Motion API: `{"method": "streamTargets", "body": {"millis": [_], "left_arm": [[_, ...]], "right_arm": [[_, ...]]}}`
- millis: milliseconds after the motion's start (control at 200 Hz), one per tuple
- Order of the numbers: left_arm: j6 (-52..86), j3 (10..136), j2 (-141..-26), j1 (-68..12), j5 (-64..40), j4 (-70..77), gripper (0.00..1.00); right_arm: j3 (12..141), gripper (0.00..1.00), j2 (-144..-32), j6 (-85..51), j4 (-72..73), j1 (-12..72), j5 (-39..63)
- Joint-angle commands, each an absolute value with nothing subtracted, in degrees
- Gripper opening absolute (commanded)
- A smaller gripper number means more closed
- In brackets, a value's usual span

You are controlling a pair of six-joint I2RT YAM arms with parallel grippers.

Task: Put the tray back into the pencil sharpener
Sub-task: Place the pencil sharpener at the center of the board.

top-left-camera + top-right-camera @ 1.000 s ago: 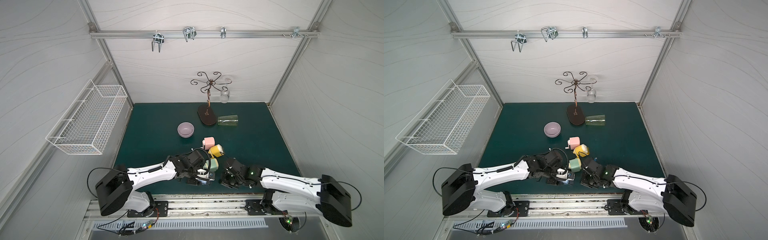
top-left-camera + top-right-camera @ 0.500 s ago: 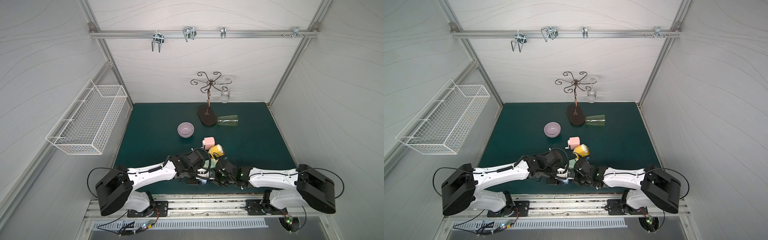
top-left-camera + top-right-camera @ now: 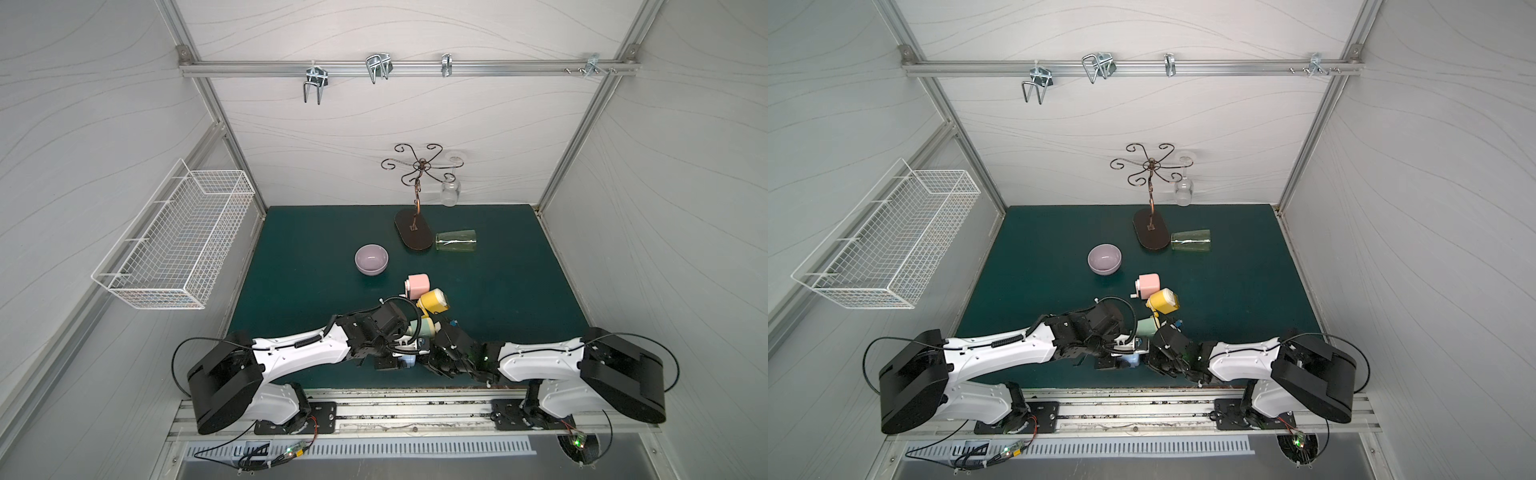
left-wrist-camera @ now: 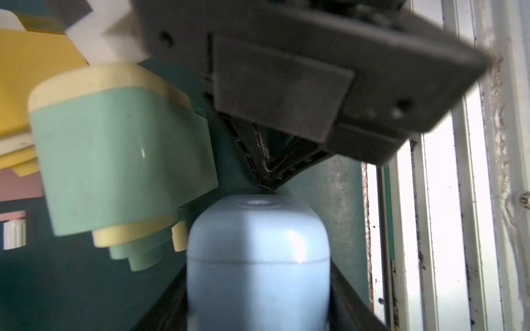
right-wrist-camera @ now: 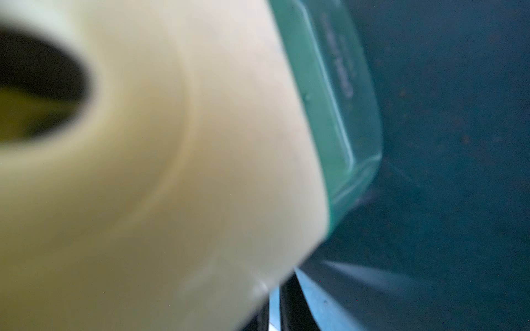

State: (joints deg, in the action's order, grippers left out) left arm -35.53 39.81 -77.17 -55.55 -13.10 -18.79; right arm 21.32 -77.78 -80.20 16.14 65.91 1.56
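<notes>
My left gripper point(image 4: 258, 269) is clamped around the pale blue pencil sharpener point(image 4: 258, 226) at the near edge of the tabletop point(image 3: 316, 257). My right gripper point(image 4: 268, 183), pinched closed, touches the sharpener's domed end. I cannot make out the tray.

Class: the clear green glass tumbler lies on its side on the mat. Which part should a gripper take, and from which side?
Likely best: take the clear green glass tumbler by its round wall at mid-length, from above, fingers on its far and near sides. It lies on its side, and the dark oval stand base crowds one end.
</notes>
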Motion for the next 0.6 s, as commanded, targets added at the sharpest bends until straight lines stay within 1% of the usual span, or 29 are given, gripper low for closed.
{"method": "streamTargets", "body": {"millis": [0, 105, 170, 255, 330, 390, 480, 525, 595], "left_arm": [[-33.41, 39.11, -77.21, -55.9, -14.69, -14.29, 0.28], [-34.57, 39.63, -77.21, -55.9, -14.44, -17.23, 0.27], [-36.27, 39.69, -76.54, -55.9, -13.26, -20.79, 0.27], [-37.22, 39.06, -74.71, -55.92, -11.56, -24.18, 0.27], [-37.88, 38.92, -73.88, -55.9, -10.29, -26.66, 0.27], [-37.98, 38.68, -73.8, -55.9, -8.53, -27.58, 0.28], [-36.94, 38.19, -73.96, -55.9, -6.44, -26.69, 0.29], [-36.46, 37.97, -74.17, -55.82, -5.41, -26.23, 0.31], [-35.28, 37.84, -74.74, -55.38, -5.43, -25.82, 0.38]], "right_arm": [[21.36, 0.13, -76.54, -80.51, 20.92, 66.51, 1.43], [21.42, 0.13, -73.52, -81.37, 14.97, 66.53, 0.74], [23.36, 0.18, -69.36, -81.14, 4.07, 66.66, -0.49], [26.13, 0.19, -63.23, -80.07, -10.78, 66.71, -2.96], [28.01, 0.21, -58.19, -78.81, -21.05, 66.01, -4.34], [30.45, 0.22, -54.34, -75.63, -30.04, 63.88, -4.01], [33.76, 0.24, -50.0, -70.4, -39.32, 59.88, -3.69], [35.45, 0.24, -48.17, -67.46, -43.29, 57.41, -3.48], [37.45, 0.24, -46.08, -63.02, -47.18, 52.52, -2.08]]}}
